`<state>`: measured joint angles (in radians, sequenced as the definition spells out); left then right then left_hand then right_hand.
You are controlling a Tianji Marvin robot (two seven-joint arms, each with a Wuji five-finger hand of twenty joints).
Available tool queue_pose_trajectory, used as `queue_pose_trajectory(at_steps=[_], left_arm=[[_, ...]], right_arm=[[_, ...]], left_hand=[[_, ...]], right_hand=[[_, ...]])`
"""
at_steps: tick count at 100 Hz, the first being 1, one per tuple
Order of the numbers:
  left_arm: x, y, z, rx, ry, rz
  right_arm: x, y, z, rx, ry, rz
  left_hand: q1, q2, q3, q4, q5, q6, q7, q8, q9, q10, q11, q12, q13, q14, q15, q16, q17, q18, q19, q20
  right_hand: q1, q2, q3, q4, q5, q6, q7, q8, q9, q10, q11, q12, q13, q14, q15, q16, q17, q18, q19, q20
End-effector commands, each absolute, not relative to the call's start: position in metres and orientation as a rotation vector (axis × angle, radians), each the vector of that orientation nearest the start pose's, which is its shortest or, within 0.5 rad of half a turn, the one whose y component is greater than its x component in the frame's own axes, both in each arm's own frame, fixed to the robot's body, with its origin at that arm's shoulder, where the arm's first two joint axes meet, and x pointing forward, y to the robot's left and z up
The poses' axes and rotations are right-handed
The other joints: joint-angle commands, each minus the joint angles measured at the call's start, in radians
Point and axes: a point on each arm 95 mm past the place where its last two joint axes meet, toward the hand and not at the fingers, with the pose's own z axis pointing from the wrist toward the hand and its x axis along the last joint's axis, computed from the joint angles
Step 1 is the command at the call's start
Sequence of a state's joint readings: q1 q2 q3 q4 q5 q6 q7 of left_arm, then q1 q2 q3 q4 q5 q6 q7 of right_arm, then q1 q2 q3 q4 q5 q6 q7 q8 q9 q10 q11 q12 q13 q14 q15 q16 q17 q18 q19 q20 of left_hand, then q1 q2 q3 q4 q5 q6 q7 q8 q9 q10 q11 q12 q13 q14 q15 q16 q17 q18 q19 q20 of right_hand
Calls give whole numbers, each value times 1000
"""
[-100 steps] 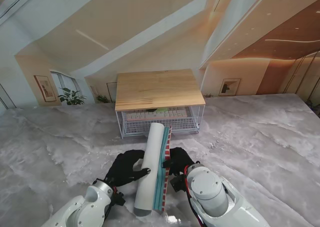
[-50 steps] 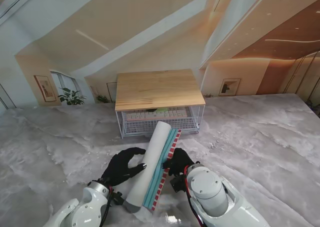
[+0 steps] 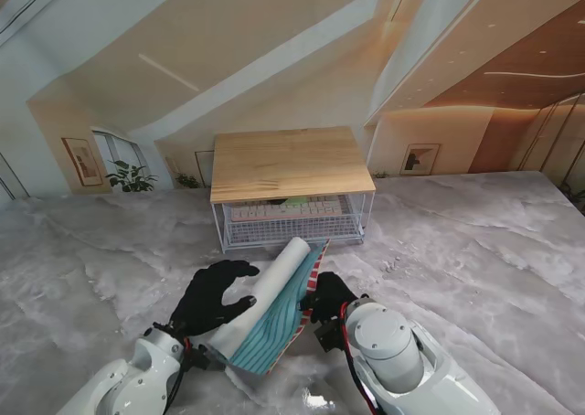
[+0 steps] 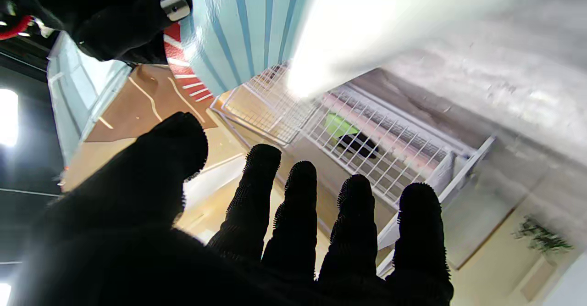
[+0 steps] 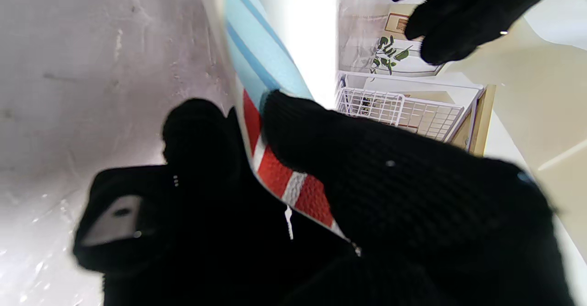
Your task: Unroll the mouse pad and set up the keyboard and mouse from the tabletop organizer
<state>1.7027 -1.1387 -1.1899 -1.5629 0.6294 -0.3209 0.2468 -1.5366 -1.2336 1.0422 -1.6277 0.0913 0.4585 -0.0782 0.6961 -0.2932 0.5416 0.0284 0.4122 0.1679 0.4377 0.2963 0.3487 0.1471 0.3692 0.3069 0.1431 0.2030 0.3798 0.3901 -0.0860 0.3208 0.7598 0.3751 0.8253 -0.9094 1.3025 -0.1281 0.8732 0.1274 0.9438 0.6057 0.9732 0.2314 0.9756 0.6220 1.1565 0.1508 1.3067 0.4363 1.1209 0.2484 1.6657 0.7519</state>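
The table (image 3: pixel 475 250) is a wide slab of grey-white marble, veined and glossy, with a soft glare near the robot's side. Around it runs a printed room backdrop: slanted cream walls, warm orange panels on the right, a framed picture (image 3: pixel 419 158) to the right of the organizer, and a potted plant (image 3: pixel 130 176) by a window on the left.

Far from the robot stands the tabletop organizer (image 3: pixel 291 189), a white wire basket under a pale wooden top. Inside the basket lies the keyboard (image 3: pixel 288 209), with something green (image 4: pixel 338 125) and something dark resting on it in the left wrist view; whether that is the mouse cannot be told.

Nearer to the robot, the mouse pad (image 3: pixel 270 319) lies partly unrolled between both hands. Its white roll slants from near the organizer down toward the robot's left, while the opened sheet fans out teal with blue stripes and a red-and-white edge.

The right hand (image 3: pixel 331 298) pinches that red-striped edge, thumb on one face and fingers (image 5: pixel 312 131) on the other. The left hand (image 3: pixel 212 298) sits beside the roll with fingers (image 4: pixel 296 205) spread straight and apart, gripping nothing; from the stand view it seems to rest against the roll's side.
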Motion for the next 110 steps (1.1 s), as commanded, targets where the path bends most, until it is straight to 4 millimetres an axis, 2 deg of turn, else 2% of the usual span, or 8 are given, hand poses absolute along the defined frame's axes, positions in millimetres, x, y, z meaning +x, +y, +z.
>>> queue_pose_trajectory(at_steps=[1, 11, 28, 55, 66, 73, 95, 110], left_arm=[[354, -23, -348, -1382, 1295, -2070], [358, -23, -341, -1325, 1359, -2100], [366, -28, -339, -1299, 1517, -2084], [383, -30, -357, -1298, 1858, -1785], [388, -29, -364, -1289, 1915, -1667], [390, -28, -367, -1266, 1917, -1611], [391, -19, -372, -1239, 1951, -1480], [389, -15, -373, -1263, 1924, -1451]], right_arm=[[375, 89, -361, -2551, -839, -1560], [375, 87, -361, -2547, -852, -1544], [375, 84, -362, -2548, -861, -1538], [374, 75, -365, -2556, -864, -1542], [373, 71, -365, -2554, -863, -1543], [372, 68, -364, -2545, -864, -1547], [369, 55, -360, -2518, -887, -1561], [370, 43, -358, -2524, -900, -1579]], left_hand=[[-6, 27, 20, 14, 16, -30, 6, 1, 26, -37, 4, -9, 3, -53, -5, -6, 2, -34, -11, -8], [-26, 49, 11, 1, 63, -40, 19, 6, 88, -38, 1, -11, 25, -63, -8, -11, 3, -43, -21, -12], [-42, 92, -44, -21, 212, -24, -8, -11, 229, 6, -21, -22, 54, -68, -20, -29, 8, -56, -89, -44], [-27, 157, -172, -14, 342, -5, -85, -55, 329, 29, -68, -49, 57, -39, -48, -59, 12, -68, -186, -68], [6, 128, -165, 13, 332, -23, -107, -65, 298, -1, -86, -57, 1, -17, -71, -70, 10, -81, -307, -86], [1, 66, -66, 39, 288, -52, -106, -60, 242, -47, -81, -54, -36, -12, -83, -71, 12, -81, -380, -55], [-24, 53, -32, 33, 254, -67, -96, -52, 194, -74, -87, -56, -51, -8, -100, -73, 13, -76, -416, -14], [-29, 66, -73, 44, 229, -60, -114, -61, 168, -70, -90, -59, -26, 53, -75, -55, 11, -21, -255, 65]], right_hand=[[59, 1, 94, 53, 96, -97, 46, 20, 28, 13, 11, 12, 63, 8, 40, -5, 33, -99, 106, -7], [58, 2, 93, 52, 96, -97, 45, 21, 28, 12, 11, 13, 63, 9, 41, -5, 33, -98, 106, -7], [60, 0, 94, 53, 98, -97, 44, 22, 29, 12, 10, 13, 63, 9, 41, -5, 32, -97, 106, -8], [60, 0, 94, 53, 99, -98, 42, 24, 30, 12, 9, 14, 60, 10, 44, -6, 33, -96, 108, -9], [60, -1, 94, 54, 100, -96, 42, 24, 32, 13, 9, 15, 60, 12, 46, -6, 33, -96, 110, -9], [60, -3, 95, 55, 101, -96, 42, 24, 33, 13, 9, 15, 62, 11, 47, -6, 34, -95, 112, -8], [61, -6, 96, 56, 104, -95, 40, 24, 36, 14, 8, 15, 64, 12, 47, -8, 34, -95, 115, -8], [62, -8, 96, 57, 105, -96, 38, 25, 37, 15, 7, 16, 64, 12, 47, -9, 34, -95, 116, -8]])
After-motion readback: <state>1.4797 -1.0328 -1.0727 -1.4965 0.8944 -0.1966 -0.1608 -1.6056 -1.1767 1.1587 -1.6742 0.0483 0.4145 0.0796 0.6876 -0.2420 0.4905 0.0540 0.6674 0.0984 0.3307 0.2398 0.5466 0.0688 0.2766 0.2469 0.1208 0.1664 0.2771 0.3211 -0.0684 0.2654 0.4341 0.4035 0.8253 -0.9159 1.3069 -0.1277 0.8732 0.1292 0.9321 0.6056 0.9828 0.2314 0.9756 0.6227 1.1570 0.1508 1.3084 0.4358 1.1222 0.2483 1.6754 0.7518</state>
